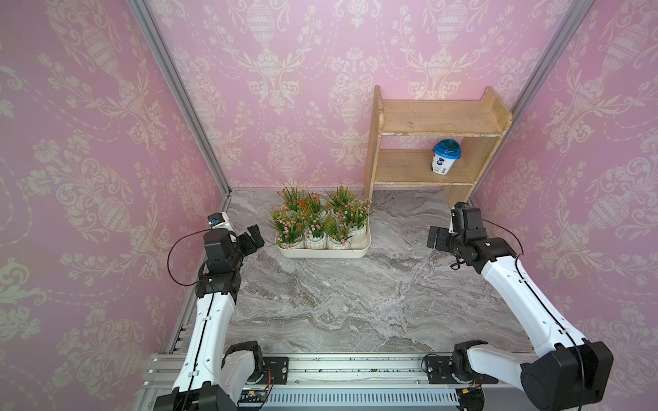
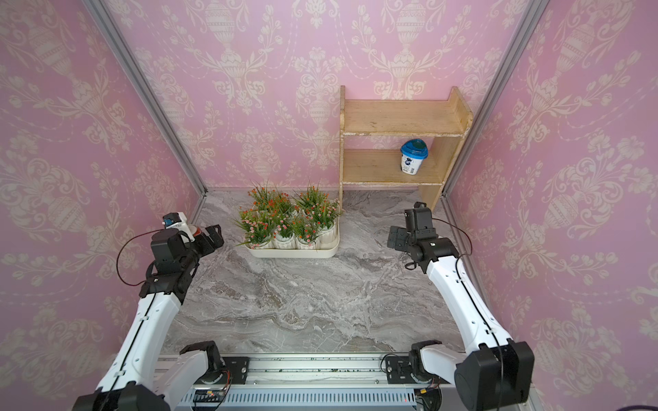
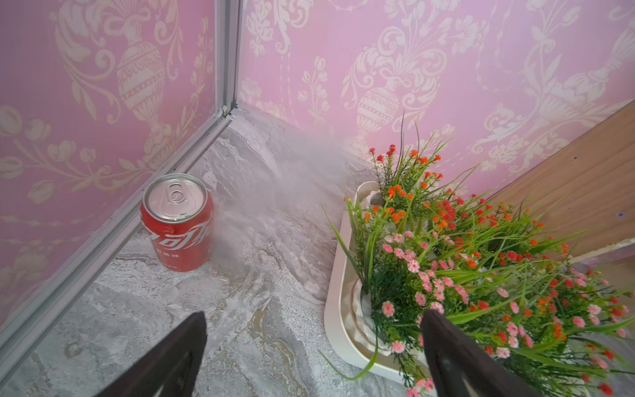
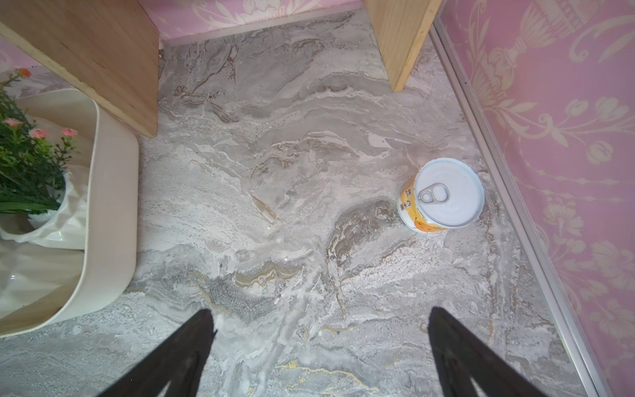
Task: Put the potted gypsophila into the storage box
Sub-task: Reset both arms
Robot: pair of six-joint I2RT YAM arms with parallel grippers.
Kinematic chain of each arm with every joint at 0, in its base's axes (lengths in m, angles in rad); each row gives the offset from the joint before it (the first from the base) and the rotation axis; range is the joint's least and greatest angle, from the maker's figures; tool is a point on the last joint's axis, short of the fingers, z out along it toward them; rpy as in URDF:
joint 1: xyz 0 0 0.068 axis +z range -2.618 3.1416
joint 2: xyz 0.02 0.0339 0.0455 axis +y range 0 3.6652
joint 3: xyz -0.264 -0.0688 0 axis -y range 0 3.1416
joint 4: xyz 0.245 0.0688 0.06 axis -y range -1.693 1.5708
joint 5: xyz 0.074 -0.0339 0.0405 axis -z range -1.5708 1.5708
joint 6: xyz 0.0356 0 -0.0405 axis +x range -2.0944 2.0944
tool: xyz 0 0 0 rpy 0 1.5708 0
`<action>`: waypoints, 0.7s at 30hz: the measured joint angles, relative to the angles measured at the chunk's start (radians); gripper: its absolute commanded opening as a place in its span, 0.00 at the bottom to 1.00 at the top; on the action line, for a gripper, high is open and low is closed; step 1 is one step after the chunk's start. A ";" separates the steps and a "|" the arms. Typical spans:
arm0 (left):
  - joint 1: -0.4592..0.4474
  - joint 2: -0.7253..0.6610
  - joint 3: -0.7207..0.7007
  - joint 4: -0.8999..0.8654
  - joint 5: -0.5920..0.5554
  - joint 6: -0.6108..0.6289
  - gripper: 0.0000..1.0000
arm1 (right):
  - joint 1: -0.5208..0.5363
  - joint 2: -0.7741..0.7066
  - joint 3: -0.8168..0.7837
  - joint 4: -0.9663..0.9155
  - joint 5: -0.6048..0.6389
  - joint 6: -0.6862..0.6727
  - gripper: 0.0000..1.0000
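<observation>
The storage box (image 1: 324,253) (image 2: 292,253) is a shallow cream bin at the back middle of the marble table. Several potted gypsophila (image 1: 317,220) (image 2: 285,220) stand packed inside it, green sprigs with orange, red and pink blossoms in ribbed white pots. Every pot in view is inside the box. My left gripper (image 1: 254,236) (image 3: 314,316) hovers open just left of the box, empty, with one finger (image 3: 457,354) in front of the pink blossoms (image 3: 426,285). My right gripper (image 1: 436,236) (image 4: 319,312) is open and empty over bare table, right of the box (image 4: 110,192).
A wooden two-tier shelf (image 1: 434,142) stands at the back right with a blue-lidded cup (image 1: 445,156) on its lower tier. A red cola can (image 3: 178,223) stands by the left wall. A yellow tin can (image 4: 443,197) stands by the right wall.
</observation>
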 measured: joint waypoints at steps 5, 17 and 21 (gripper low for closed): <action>0.000 -0.028 -0.167 0.162 -0.015 0.049 0.99 | -0.039 0.017 -0.039 0.025 -0.084 -0.077 1.00; 0.000 0.038 -0.328 0.472 -0.021 0.134 0.99 | -0.073 -0.024 -0.220 0.218 -0.203 -0.213 1.00; -0.003 0.139 -0.416 0.619 -0.021 0.130 0.99 | -0.077 -0.065 -0.266 0.292 -0.164 -0.231 1.00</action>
